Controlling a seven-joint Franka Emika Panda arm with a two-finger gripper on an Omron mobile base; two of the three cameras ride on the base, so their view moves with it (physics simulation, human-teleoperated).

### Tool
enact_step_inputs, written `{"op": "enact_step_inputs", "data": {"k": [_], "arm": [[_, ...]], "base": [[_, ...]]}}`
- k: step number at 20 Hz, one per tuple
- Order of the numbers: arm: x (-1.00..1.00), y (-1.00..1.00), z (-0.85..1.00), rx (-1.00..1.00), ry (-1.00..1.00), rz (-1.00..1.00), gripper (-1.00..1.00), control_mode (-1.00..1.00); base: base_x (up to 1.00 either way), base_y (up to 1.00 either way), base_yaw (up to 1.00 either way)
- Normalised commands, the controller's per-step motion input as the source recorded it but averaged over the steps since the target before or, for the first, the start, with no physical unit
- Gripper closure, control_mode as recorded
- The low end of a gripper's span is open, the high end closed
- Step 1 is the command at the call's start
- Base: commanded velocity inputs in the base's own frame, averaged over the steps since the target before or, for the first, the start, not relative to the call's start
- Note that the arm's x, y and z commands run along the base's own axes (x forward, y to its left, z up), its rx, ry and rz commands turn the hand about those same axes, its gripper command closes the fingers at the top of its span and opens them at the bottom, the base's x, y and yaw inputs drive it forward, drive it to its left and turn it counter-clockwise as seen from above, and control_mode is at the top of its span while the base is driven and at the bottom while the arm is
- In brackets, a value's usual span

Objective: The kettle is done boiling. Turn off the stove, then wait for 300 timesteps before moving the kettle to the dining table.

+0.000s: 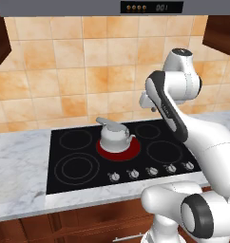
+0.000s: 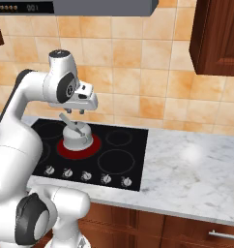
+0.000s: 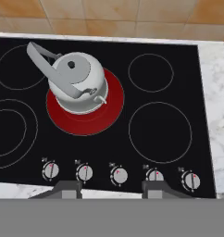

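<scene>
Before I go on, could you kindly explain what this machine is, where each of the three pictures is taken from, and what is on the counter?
The machine is a white robot arm on a base that can drive, shown in a simulated kitchen. Two pictures come from cameras on the base, behind the arm to its left and right, looking forward and down. The third comes from a camera on the hand, looking along the gripper, whose two dark finger tips rise at the bottom with a gap between them; nothing is held.

On the marble counter sits a black stove with five ring-marked burners and a row of silver knobs along its front. The middle burner glows red, so it looks to be on. A silver kettle stands on it. The hand hangs above the stove, apart from the kettle.
</scene>
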Motion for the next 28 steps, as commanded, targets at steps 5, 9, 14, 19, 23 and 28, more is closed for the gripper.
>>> {"op": "enact_step_inputs", "data": {"k": [5, 9, 14, 19, 23, 28], "arm": [[-0.02, 0.00, -0.02, 0.00, 0.00, 0.00, -1.00, -1.00], [-0.04, -0.01, -0.11, 0.00, 0.00, 0.00, -1.00, -1.00], [0.00, 0.00, -0.15, -0.03, 0.03, 0.01, -1.00, -1.00], [-0.20, -0.02, -0.12, -0.03, 0.00, 0.01, -1.00, -1.00], [-0.27, -0.04, -0.08, 0.00, 0.00, 0.01, -1.00, -1.00], [-0.31, -0.04, -0.11, 0.00, 0.00, 0.04, -1.00, -1.00]], "base": [[0.00, 0.00, 0.00], [0.00, 0.00, 0.00], [0.00, 0.00, 0.00], [0.00, 0.00, 0.00], [0.00, 0.00, 0.00], [0.00, 0.00, 0.00]]}}
